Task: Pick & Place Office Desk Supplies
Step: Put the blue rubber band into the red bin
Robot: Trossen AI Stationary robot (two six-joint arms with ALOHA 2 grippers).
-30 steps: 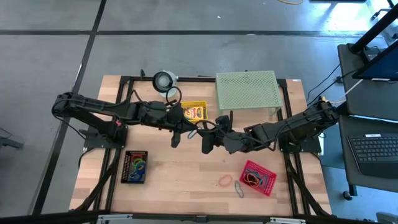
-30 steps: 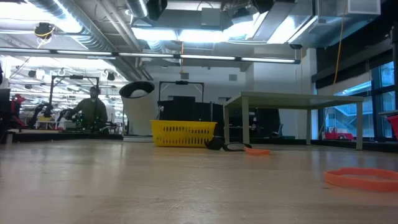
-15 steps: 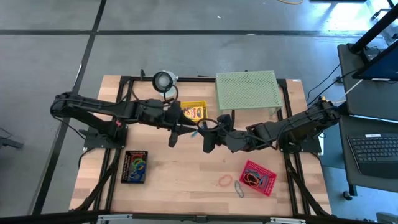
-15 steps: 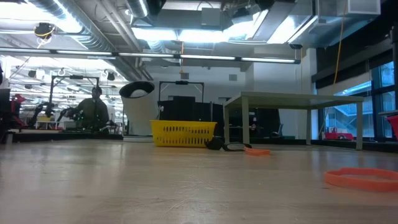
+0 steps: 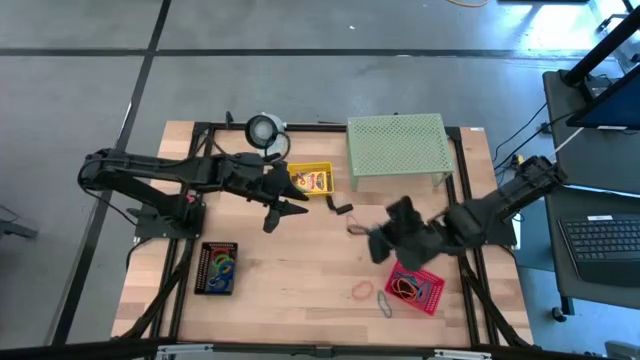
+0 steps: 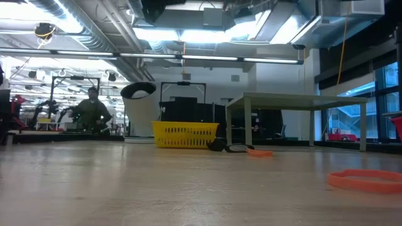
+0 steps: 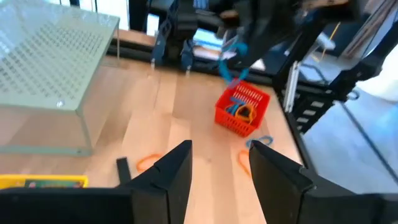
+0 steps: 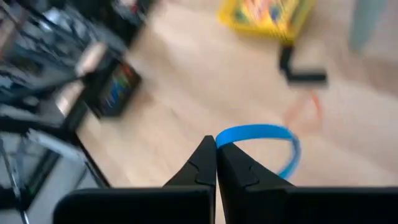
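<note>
left tool [image 5: 287, 210]: mine, over the bench middle just in front of the yellow basket, fingers [image 7: 176, 167] spread, nothing between them
right tool [image 8: 216, 163]: mine, tips pressed together, pinching a blue rubber band [image 8: 264, 138]; in the high view it hangs above the bench just behind the red basket
right wrist only: the pinch and the blue loop are plain here; from above that tool is a dark blur and the band cannot be made out
left wrist only: blue band [image 7: 231, 57] dangles from the right arm above the red basket [image 7: 242, 111], which holds coloured bands; more loops lie on the wood beside it
high only: whole layout; black tray [image 5: 217, 267] with coloured bands near the left front, well apart from both tools
low only: level look across the bench [image 6: 188, 188]; orange loop [image 6: 367, 180] close at right, another orange band [image 6: 259, 152] by the yellow basket; neither tool shows; a person sits far back in the room
crayon box [image 5: 313, 181]: lies inside the yellow basket [image 5: 325, 168]
black clip [image 5: 341, 209]: on the wood between the two tools, an orange band [image 5: 356, 226] just beside it
front loops: red band [image 5: 361, 290] and a pale one [image 5: 385, 304] near the red basket
other things: green perforated stand [image 5: 397, 145] at the back right, round white roll [image 5: 264, 129] at the back
in the way: left arm covers part of the yellow basket's near side from above
</note>
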